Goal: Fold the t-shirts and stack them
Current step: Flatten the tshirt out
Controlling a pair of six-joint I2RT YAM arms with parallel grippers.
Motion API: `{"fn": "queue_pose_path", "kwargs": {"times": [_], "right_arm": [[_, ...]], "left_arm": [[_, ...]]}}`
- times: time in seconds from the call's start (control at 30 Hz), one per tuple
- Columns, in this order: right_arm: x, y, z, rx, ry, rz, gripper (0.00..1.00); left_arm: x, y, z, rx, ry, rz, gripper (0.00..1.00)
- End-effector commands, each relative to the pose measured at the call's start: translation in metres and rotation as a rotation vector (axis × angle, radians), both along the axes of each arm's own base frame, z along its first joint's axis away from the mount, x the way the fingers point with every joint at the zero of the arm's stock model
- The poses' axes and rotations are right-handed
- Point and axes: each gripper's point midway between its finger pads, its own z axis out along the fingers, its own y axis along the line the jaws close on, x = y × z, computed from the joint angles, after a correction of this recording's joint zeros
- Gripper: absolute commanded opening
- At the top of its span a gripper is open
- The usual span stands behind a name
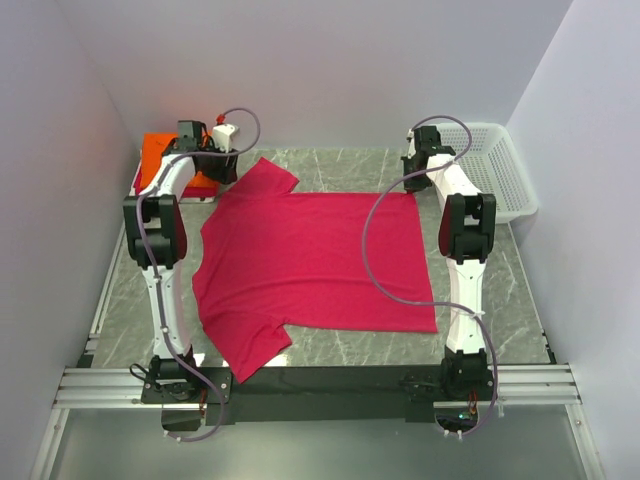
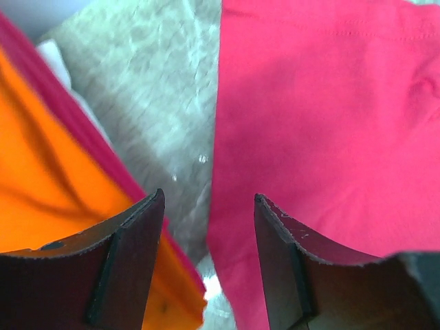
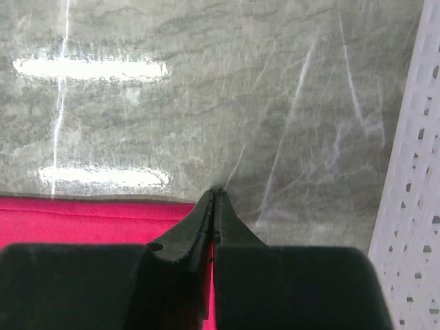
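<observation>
A crimson-pink t-shirt (image 1: 310,260) lies spread flat on the marble table, collar side to the left, hem to the right. My right gripper (image 1: 415,172) is down at the hem's far corner. In the right wrist view its jaws (image 3: 216,192) are pressed together, with a sliver of the pink cloth (image 3: 89,220) pinched between them. My left gripper (image 1: 218,162) hangs open over the far sleeve. Its fingers (image 2: 210,199) straddle the sleeve's edge (image 2: 330,124) with nothing held. A folded orange t-shirt (image 1: 160,152) (image 2: 41,179) lies on a red one (image 2: 75,117) at the far left corner.
A white mesh basket (image 1: 500,170) (image 3: 412,206) stands at the far right, close beside my right gripper. Bare marble (image 3: 206,82) shows beyond the hem and in a strip (image 2: 158,89) between the sleeve and the folded stack. Walls close in left and right.
</observation>
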Motion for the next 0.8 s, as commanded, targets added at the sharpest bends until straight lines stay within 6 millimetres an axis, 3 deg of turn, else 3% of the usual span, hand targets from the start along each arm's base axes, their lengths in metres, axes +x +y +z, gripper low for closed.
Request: {"fn": "queue_pose_path", "kwargs": {"times": [0.0,0.03,0.1,0.4,0.77], "right_arm": [[0.001,0.000,0.011,0.020,-0.026,0.002,0.00],[0.002,0.001,0.013,0.022,-0.032,0.002,0.00],[0.004,0.001,0.019,0.024,-0.047,0.002,0.00],[0.006,0.003,0.039,0.049,-0.099,-0.028,0.00],[0.010,0.004,0.062,0.076,-0.151,-0.047,0.00]], "left_arm": [[0.024,-0.012,0.021,0.015,-0.118,-0.007,0.61],[0.027,-0.025,0.020,0.025,-0.134,-0.022,0.61],[0.031,-0.032,0.012,0.023,-0.132,-0.030,0.61],[0.051,-0.041,-0.014,0.048,-0.143,-0.024,0.62],[0.053,-0.054,-0.049,0.080,-0.087,-0.053,0.55]]}}
